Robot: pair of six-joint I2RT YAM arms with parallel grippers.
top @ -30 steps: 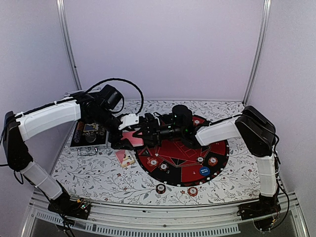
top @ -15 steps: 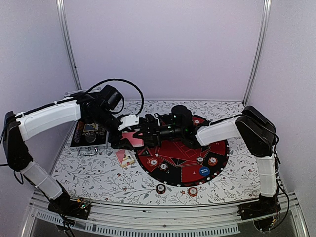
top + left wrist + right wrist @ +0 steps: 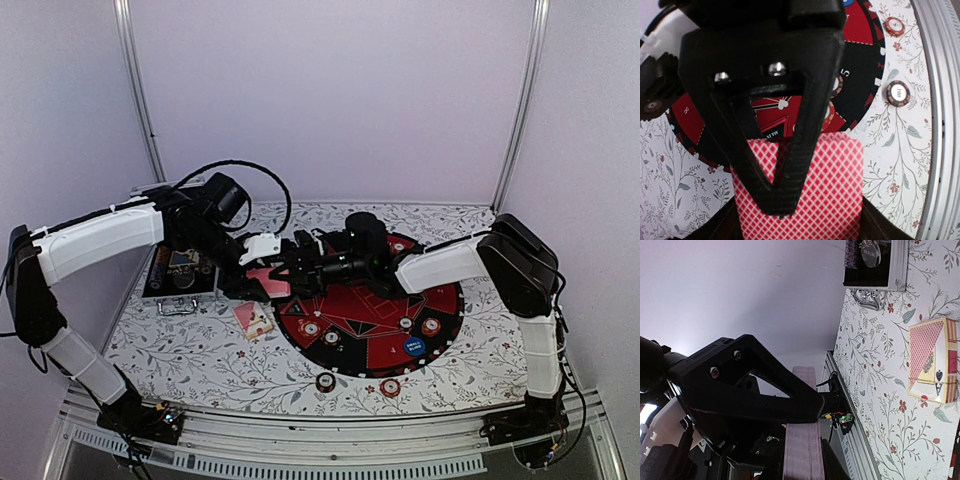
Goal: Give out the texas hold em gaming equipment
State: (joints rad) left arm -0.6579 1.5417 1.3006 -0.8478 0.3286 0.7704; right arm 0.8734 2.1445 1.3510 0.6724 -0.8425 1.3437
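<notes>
Above the mat's left edge my left gripper (image 3: 262, 283) is closing on a red-backed playing card (image 3: 832, 190); one black finger (image 3: 790, 165) lies across the card's back. Facing it, my right gripper (image 3: 292, 268) is shut on a stack of cards, seen edge-on (image 3: 802, 440) in the right wrist view. The two grippers meet tip to tip. Poker chips lie on the round black-and-red mat (image 3: 352, 305), and two more chips (image 3: 326, 381) (image 3: 390, 387) rest on the cloth in front of it. A blue button disc (image 3: 414, 348) sits on the mat's near right.
A card box (image 3: 252, 320) lies on the floral cloth left of the mat. The open silver case (image 3: 180, 275) stands at the back left under the left arm. A metal rail (image 3: 330, 440) runs along the near edge.
The left gripper's jaws are closing onto the red-backed card. Both arms have stayed almost where they were.
</notes>
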